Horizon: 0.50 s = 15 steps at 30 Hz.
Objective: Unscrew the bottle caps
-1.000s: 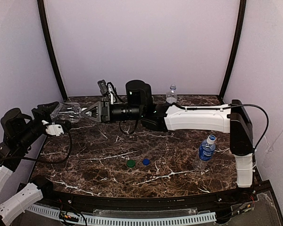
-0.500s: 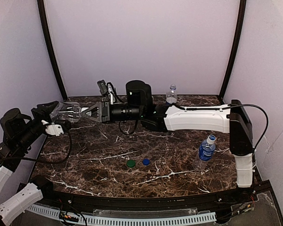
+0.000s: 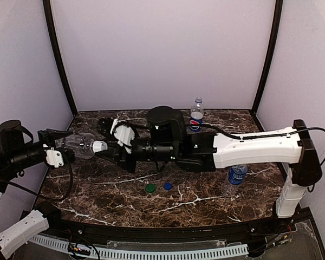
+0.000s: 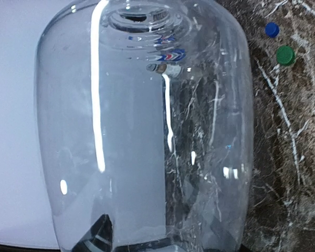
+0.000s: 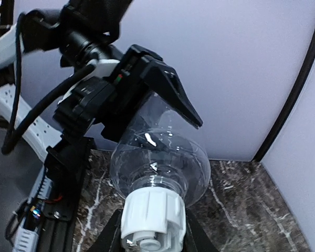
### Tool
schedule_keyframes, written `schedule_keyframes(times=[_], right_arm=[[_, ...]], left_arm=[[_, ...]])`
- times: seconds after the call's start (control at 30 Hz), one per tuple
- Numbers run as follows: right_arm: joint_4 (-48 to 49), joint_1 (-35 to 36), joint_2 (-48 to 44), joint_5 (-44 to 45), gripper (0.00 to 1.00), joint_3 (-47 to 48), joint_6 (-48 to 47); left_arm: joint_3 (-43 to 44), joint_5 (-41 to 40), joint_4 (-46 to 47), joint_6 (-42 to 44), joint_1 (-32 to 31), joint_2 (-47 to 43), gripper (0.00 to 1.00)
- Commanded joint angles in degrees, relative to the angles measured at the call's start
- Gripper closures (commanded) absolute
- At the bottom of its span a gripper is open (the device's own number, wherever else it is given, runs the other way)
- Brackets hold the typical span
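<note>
While the left hand grips the plain clear bottle around its body and holds it on its side above the left part of the table, the bottle's neck points to the right, toward the other arm. The white cap sits on that neck. The right hand reaches across from the right and has its two fingers closed narrow on the cap, one pressed to each side of it, as the right wrist view shows from close up. In that view the cap faces the camera, with the clear shoulder of the bottle behind it and the black fingers of the left hand clasping the bottle further back. The left wrist view is almost filled by the transparent bottle wall, with the marble surface showing through it.

Two loose caps lie on the table near its middle: the green cap and, just beside it to the right, the dark blue cap. They lie apart from every bottle. The Pepsi bottle stands upright at the back of the table, close to the wall, with no cap on top. The blue-label bottle stands on the right side; its upper part is hidden behind the right arm.
</note>
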Motion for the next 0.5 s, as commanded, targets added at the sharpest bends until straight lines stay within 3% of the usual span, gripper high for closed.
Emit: schedule_keyframes(times=[0.0,0.13,0.23,0.37,0.47], right_arm=[[2.03,8.47,-6.11,11.14,1.00,-9.45,-43.18],[5.17,12.76,-4.97,28.33,1.00,-13.55,-65.82],[16.37,14.47,-2.58,38.08,1.00,-17.27,-84.51],[36.55,14.40,0.36,40.08,1.00,-21.80,-106.65],[46.56,14.12,2.14,37.03,1.00,-23.10,-117.01]], left_arm=[[1.95,8.81,-18.94,-1.87,0.04,2.93,0.58],[2.05,10.23,-22.31,-1.77,0.04,3.37,0.58],[2.56,10.62,-23.68,-2.00,0.04,3.63,0.58],[3.10,11.27,-25.90,-2.17,0.04,4.52,0.58],[3.07,12.02,-26.73,-2.38,0.00,4.62,0.58]])
